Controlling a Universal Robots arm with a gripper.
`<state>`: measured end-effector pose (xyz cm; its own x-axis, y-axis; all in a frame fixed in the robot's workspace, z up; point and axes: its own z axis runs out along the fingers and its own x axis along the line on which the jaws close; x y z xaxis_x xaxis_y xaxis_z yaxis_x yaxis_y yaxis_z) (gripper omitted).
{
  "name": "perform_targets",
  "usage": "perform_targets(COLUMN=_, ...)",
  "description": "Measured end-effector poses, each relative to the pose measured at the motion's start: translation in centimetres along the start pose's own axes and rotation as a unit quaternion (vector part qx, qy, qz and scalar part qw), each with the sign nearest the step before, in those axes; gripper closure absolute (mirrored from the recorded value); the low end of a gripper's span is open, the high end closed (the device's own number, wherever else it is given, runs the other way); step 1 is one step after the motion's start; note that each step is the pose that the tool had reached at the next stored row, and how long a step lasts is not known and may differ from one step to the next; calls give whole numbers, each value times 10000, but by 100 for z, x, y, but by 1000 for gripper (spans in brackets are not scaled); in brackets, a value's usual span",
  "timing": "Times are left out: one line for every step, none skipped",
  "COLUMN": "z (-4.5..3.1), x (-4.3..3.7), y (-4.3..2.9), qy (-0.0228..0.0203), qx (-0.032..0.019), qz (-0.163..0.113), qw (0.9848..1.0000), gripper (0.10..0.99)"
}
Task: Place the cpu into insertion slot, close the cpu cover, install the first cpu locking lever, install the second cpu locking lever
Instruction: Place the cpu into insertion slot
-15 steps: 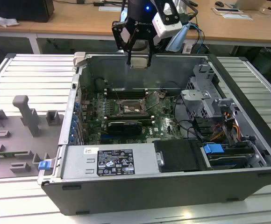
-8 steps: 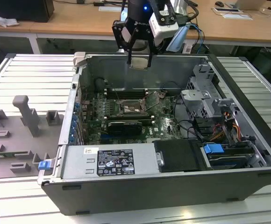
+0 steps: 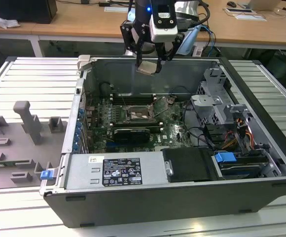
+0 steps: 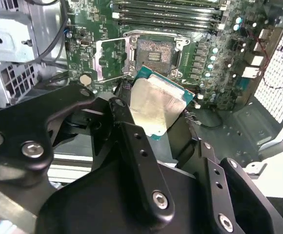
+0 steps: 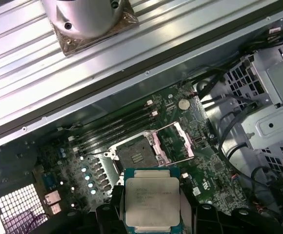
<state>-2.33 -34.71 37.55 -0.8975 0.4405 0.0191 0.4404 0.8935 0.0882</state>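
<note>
One ribbed metal table (image 3: 29, 74) carries an open computer case (image 3: 182, 202) lying on its side, its green circuit board (image 3: 175, 129) facing up. The gripper (image 3: 148, 65) hangs above the case's open inside. On the board, the cpu cover (image 5: 173, 142) is swung open just beside the insertion slot (image 5: 134, 156), whose dark centre is exposed. The cpu (image 5: 151, 200), silver top showing in the first wrist view, is clamped by its edges between the gripper's black fingers, well above the slot.
</note>
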Motion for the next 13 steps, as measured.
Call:
perform_targets(z=1, x=0, y=0, qy=-7, qx=-2, qz=80, qw=10000, gripper=545)
perform_targets(z=2, x=0, y=0, qy=-11, qx=-3, qz=126, qw=9999, gripper=545)
perform_targets(z=2, x=0, y=0, qy=-15, qx=-4, qz=171, qw=9999, gripper=545)
perform_targets(z=3, x=0, y=0, qy=-20, qx=-5, qz=233, qw=9997, gripper=545)
perform_targets(z=3, x=0, y=0, qy=-24, qx=-6, qz=273, qw=9996, gripper=545)
perform_targets(z=4, x=0, y=0, qy=-28, qx=-6, qz=313, qw=9995, gripper=545)
perform_targets(z=4, x=0, y=0, qy=-31, qx=-7, qz=356, qw=9994, gripper=545)
perform_targets(z=5, x=0, y=0, qy=-34, qx=-8, qz=390, qw=9992, gripper=545)
perform_targets(z=5, x=0, y=0, qy=-39, qx=-9, qz=446, qw=9990, gripper=545)
perform_targets(z=6, x=0, y=0, qy=-43, qx=-10, qz=486, qw=9988, gripper=545)
perform_targets(z=7, x=0, y=-1, qy=-49, qx=-11, qz=558, qw=9984, gripper=545)
perform_targets(z=8, x=0, y=-1, qy=-55, qx=-13, qz=627, qw=9980, gripper=545)
perform_targets(z=9, x=0, y=-1, qy=-62, qx=-14, qz=703, qw=9975, gripper=545)
